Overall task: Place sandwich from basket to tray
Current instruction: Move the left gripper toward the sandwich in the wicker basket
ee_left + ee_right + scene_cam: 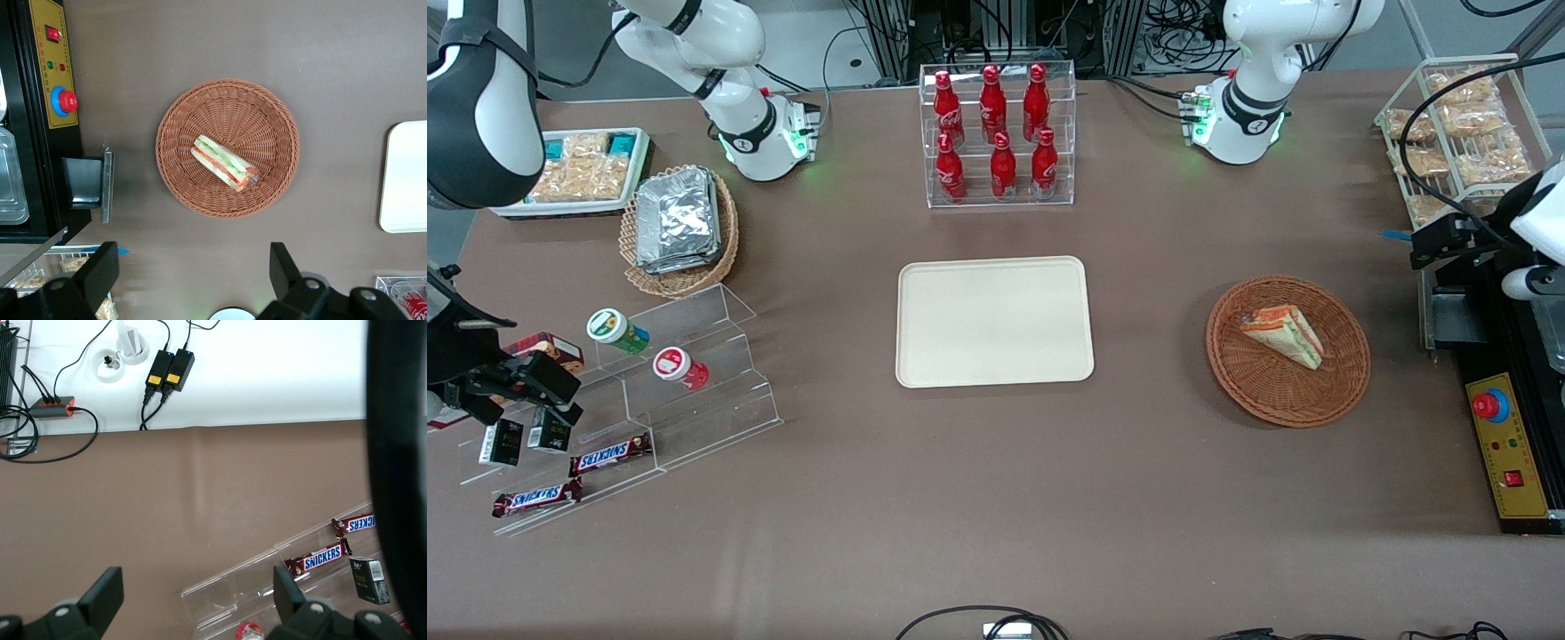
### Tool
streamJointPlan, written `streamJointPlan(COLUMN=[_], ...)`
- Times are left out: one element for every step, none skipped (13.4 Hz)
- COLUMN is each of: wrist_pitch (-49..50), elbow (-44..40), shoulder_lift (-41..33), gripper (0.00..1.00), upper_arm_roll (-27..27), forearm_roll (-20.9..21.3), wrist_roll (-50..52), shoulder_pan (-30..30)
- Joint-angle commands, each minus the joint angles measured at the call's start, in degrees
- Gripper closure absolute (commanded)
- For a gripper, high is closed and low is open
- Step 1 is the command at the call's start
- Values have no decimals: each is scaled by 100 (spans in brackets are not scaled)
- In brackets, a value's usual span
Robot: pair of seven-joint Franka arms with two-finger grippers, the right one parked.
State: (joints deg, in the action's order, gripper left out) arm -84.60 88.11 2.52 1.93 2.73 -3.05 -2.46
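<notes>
The sandwich (1282, 332) lies on its side in the reddish basket (1343, 391), toward the working arm's end of the table, well apart from the cream tray (994, 322) at the middle. The gripper (193, 280) hangs high above the basket with its fingers spread wide and nothing between them. The likely trouble is the wrap: if the fingers come down off the wedge's middle, I'd expect the slick film to slide, or the sloped bread to squash and twist out, or a fingertip to catch the wicker and drag the basket
</notes>
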Motion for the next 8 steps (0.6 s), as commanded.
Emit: streamJointPlan(wrist_pitch=[14, 14, -12, -64, -74, -91, -309, -598], elbow=[-48, -83, -109, -75, -31, 83, 371, 826], shoulder_lift=[30, 30, 38, 56, 82, 117, 83, -13], gripper=[0, 0, 0, 0, 0, 0, 0, 0], upper_arm_roll=[44, 44, 44, 44, 53, 61, 61, 61], forearm_roll=[61, 61, 52, 61, 61, 70, 70, 79], wrist_roll=[68, 25, 33, 68, 120, 251, 566, 935], shoulder_pan=[-36, -27, -27, -27, -27, -9, 78, 113])
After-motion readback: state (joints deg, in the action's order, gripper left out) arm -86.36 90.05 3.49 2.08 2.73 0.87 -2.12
